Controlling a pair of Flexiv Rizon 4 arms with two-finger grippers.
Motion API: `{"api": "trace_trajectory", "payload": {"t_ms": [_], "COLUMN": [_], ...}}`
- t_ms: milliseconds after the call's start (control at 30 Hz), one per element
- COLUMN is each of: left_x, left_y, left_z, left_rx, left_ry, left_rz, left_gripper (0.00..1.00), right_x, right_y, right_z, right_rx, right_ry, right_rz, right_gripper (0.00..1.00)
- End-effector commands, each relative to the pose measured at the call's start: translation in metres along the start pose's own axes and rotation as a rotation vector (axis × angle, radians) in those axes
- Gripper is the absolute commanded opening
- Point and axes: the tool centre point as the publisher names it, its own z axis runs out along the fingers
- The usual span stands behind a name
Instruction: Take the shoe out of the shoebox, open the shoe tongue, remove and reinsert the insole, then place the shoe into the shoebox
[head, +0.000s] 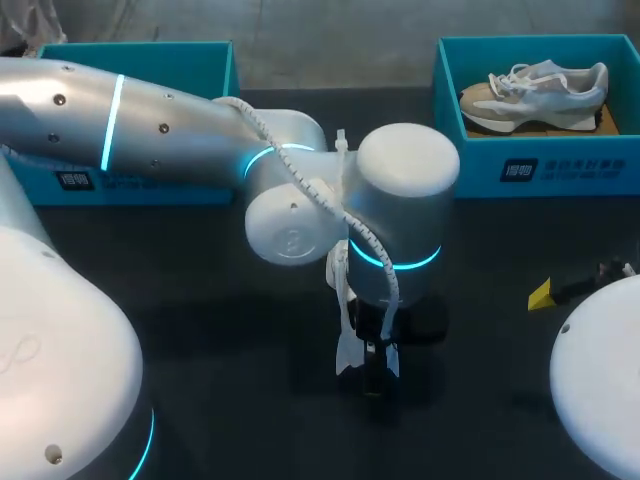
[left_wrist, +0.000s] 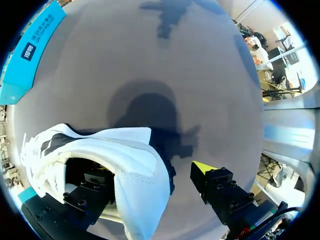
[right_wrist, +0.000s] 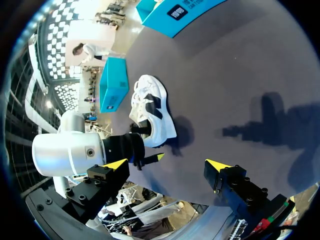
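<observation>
Around one finger of the unclenched left hand (left_wrist: 165, 175) sits the white shoe (left_wrist: 125, 155).

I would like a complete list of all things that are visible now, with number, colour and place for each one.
Shoeboxes: 2, teal, at the far side of the table: left shoebox, right shoebox.
Beige shoe: 1, beige and white, inside the right shoebox.
White shoe: 1, white with black, at the table's middle.
Table: 1, dark.
Left end effector: 1, yellow tips, open, one finger in the white shoe's opening, the other outside.
Right end effector: 1, yellow tips, open, empty, near the right edge.
</observation>
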Motion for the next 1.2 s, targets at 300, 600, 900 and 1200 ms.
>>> {"api": "trace_trajectory", "payload": {"t_ms": [300,600,900,1200], "left_x": [-0.002,-0.003,-0.003,-0.003], "left_y": [0.005,0.004,0.010,0.021], "left_z": [0.009,0.013,0.006,-0.022], "left_rx": [0.022,0.012,0.022,0.016], "left_ry": [-0.026,-0.024,-0.032,-0.059], "left_rz": [-0.033,-0.036,-0.040,-0.040], "left_gripper": [0.49,0.00,0.00,0.00], "right_x": [0.001,0.001,0.001,0.001], "right_y": [-0.007,-0.007,-0.007,-0.007], "right_z": [-0.003,-0.003,-0.003,-0.003], "right_rx": [-0.010,-0.010,-0.010,-0.010], "right_ry": [-0.004,-0.004,-0.004,-0.004], "right_rz": [0.002,0.002,0.002,0.002], "right_gripper": [1.00,1.00,1.00,1.00]}}
